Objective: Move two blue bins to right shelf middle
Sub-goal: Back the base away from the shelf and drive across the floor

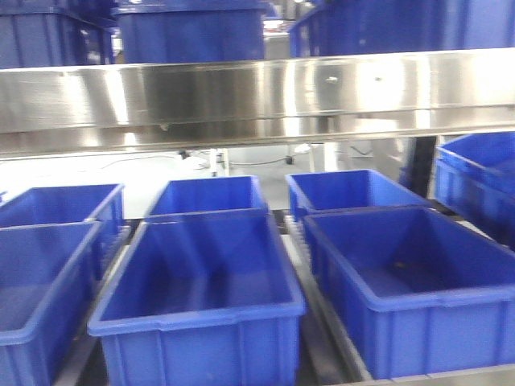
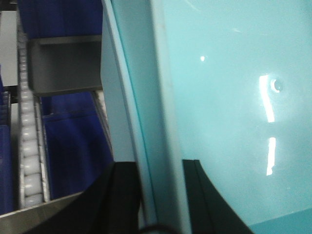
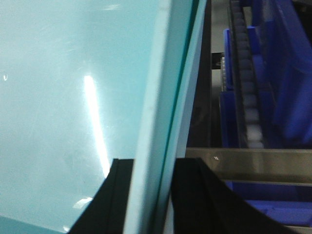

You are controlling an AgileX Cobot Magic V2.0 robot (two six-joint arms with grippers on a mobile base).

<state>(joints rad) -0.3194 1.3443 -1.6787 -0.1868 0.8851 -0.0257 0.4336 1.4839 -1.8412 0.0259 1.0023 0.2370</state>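
A pale sky-blue bin fills both wrist views. In the left wrist view its inner wall (image 2: 229, 97) is at the right and its rim (image 2: 161, 126) runs down the middle; my left gripper (image 2: 158, 195) is shut on that rim, one black finger (image 2: 122, 195) outside, one inside. In the right wrist view the bin (image 3: 63, 97) is at the left and my right gripper (image 3: 148, 195) is shut on its rim (image 3: 165, 97). The stainless right shelf shows as a broad shiny rail (image 1: 257, 92) in the front view. The pale bin and both grippers are out of the front view.
Several dark royal-blue bins (image 1: 201, 281) sit on the shelf tier below the rail, more on the tier above (image 1: 193, 28). White roller tracks (image 2: 29, 146) run beside the pale bin, and also show in the right wrist view (image 3: 251, 107). A steel rail (image 3: 253, 165) lies near my right gripper.
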